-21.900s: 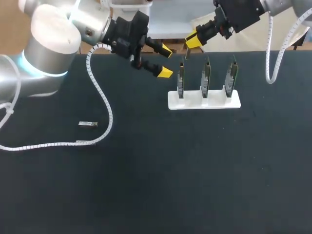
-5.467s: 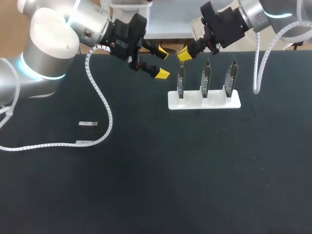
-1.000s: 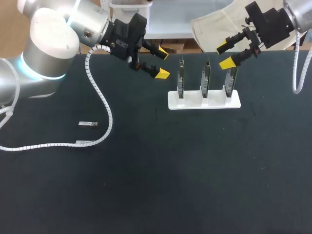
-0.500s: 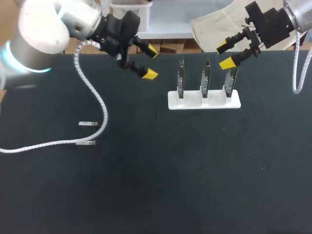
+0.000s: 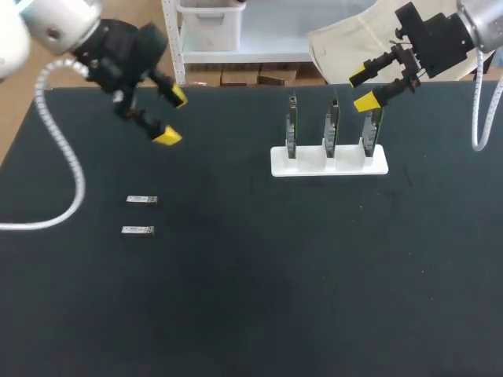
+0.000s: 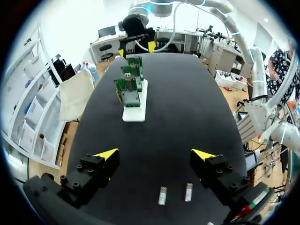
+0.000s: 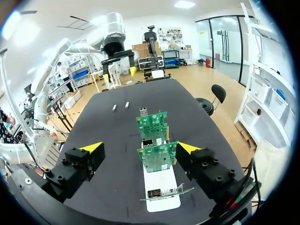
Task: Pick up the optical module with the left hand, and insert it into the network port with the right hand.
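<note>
Optical modules, two small silver ones, lie flat on the black counter toward its left side, one just beside the other, parallel and not touching, with neither arm in contact. The left fingers hang above the counter, farther back than the modules, spread wide and holding nothing. In the left wrist view the modules show down on the counter between those fingers. The left arm's white spiral cable trails over the counter's left part.

Well apart, toward the right rear, a white holder carries three green network cards upright in a row. The right fingers hover by the top of the rightmost card, also wide and empty. In the right wrist view the nearest card stands between those fingers, not touching either.
</note>
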`<state>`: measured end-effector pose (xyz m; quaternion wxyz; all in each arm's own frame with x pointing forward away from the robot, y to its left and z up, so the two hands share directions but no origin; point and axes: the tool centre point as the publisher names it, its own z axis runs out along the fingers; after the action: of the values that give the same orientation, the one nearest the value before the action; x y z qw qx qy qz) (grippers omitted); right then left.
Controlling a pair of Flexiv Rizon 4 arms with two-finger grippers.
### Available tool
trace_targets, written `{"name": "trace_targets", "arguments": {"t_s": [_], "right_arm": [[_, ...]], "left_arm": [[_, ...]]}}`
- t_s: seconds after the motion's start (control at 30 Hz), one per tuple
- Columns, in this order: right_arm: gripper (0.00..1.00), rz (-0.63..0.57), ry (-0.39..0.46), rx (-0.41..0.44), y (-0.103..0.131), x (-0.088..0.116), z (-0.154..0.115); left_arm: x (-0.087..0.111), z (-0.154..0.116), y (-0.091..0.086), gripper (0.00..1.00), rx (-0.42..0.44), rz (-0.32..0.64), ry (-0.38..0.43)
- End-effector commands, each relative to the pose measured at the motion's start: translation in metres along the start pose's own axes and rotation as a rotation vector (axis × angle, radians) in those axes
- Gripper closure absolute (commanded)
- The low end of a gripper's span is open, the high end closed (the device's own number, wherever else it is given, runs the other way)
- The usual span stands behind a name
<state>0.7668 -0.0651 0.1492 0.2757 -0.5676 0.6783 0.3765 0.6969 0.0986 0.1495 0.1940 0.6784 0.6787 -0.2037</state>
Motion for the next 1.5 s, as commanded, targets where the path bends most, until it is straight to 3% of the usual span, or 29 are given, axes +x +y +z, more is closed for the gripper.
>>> {"name": "trace_targets", "arguments": {"t_s": [0.03,0.33,0.43,0.87,0.93,1.03,1.23,1.47,1.5], "right_arm": [[0.00,-0.001,0.000,0.004,0.002,0.000,0.000],[0.00,-0.001,0.000,0.004,0.002,0.000,0.000],[0.00,-0.001,0.000,0.004,0.002,0.000,0.000],[0.00,-0.001,0.000,0.004,0.002,0.000,0.000],[0.00,-0.001,0.000,0.004,0.002,0.000,0.000],[0.00,-0.001,0.000,0.004,0.002,0.000,0.000],[0.00,-0.001,0.000,0.004,0.002,0.000,0.000],[0.00,-0.001,0.000,0.004,0.002,0.000,0.000],[0.00,-0.001,0.000,0.004,0.002,0.000,0.000]], "left_arm": [[0.013,-0.010,-0.047,0.00,-0.017,-0.012,0.035],[0.055,-0.005,-0.088,0.00,-0.012,-0.105,0.082],[0.059,-0.012,-0.085,0.00,-0.074,-0.150,0.030],[0.059,-0.012,-0.085,0.00,-0.074,-0.150,0.030],[0.042,-0.004,-0.073,0.00,-0.053,-0.051,0.150],[0.036,0.005,-0.064,0.00,-0.002,0.041,0.244],[0.058,0.027,-0.061,0.00,0.113,0.074,0.433],[0.088,0.041,-0.068,0.00,0.094,0.013,0.505],[0.091,0.043,-0.069,0.00,0.083,0.024,0.484]]}}
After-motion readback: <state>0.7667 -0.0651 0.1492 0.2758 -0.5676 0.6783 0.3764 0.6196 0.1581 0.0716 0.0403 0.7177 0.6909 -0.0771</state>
